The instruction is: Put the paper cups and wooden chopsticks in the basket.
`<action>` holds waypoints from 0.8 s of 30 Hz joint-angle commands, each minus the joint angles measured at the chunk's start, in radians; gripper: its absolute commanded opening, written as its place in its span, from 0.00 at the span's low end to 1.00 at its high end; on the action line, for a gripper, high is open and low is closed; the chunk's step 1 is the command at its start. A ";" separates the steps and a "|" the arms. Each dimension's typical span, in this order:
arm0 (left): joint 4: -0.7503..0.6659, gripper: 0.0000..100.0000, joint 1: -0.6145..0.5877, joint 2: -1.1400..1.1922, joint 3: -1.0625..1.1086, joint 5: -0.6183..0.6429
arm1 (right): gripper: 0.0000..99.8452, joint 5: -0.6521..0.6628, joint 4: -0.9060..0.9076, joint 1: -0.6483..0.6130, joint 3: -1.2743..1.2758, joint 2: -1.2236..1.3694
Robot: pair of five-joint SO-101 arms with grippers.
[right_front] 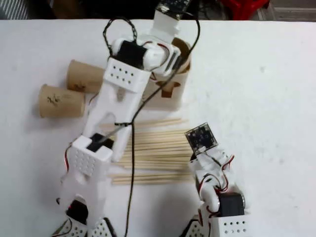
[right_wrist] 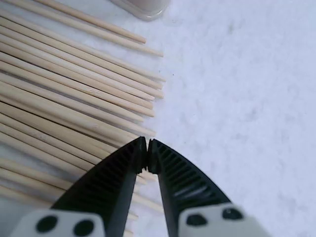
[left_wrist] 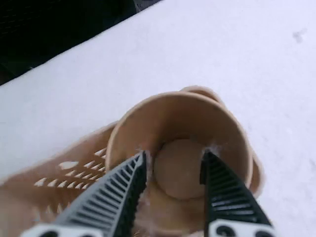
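Paper cup (left_wrist: 182, 118) stands upright inside the basket (left_wrist: 69, 170), at the far middle of the table (right_front: 261, 98). We see the left gripper (left_wrist: 175, 158) right over the cup's mouth, fingers spread apart with the cup's inside bottom showing between them. A second cup (right_front: 85, 76) lies on its side left of the basket, and a third cup (right_front: 61, 101) lies on its side just beside that one, nearer the arms. Chopsticks (right_front: 155, 153) lie flat in a loose row in front of the basket, between the two arms. The right gripper (right_wrist: 147, 144) is low at their ends, fingers clenched tip to tip.
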 commanded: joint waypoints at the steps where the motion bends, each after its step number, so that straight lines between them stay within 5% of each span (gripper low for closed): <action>1: 0.127 0.20 -0.076 -0.148 -0.219 -0.020 | 0.02 0.011 -0.022 -0.002 -0.005 -0.004; 7: 0.258 0.20 -0.363 -0.263 -0.322 -0.055 | 0.02 0.011 -0.022 -0.002 -0.005 -0.004; 15: 0.259 0.21 -0.822 -0.381 0.097 -0.215 | 0.02 0.011 -0.022 -0.002 -0.003 -0.004; 24: 0.181 0.29 -0.923 -0.412 0.609 -0.493 | 0.02 0.011 -0.054 -0.039 0.034 -0.004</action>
